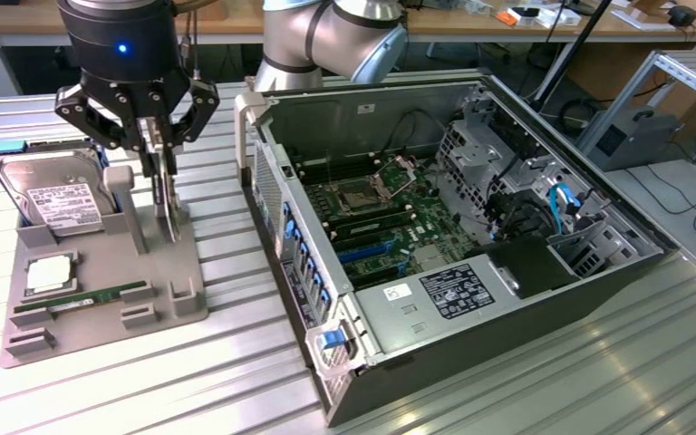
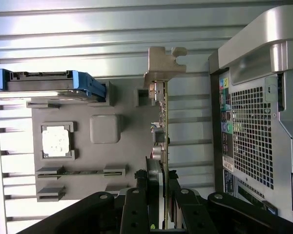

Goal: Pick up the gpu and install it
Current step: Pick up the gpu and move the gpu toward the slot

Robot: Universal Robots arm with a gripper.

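The 1 claw (image 1: 157, 168) is clenched on the 1 gpu (image 1: 168, 213), with 1 finger on each flat face (image 2: 162, 178). The gpu (image 2: 163, 122) stands upright on its edge at the gray tray (image 1: 94, 335). In the exterior view, this tray lies at 9 o'clock from the 1 open computer case (image 1: 493, 362). From the gpu, the 1 hard drive (image 1: 61, 195) is at 9 o'clock, and the 1 processor chip (image 1: 50, 272) and 1 RAM stick (image 1: 88, 296) are at 8 o'clock
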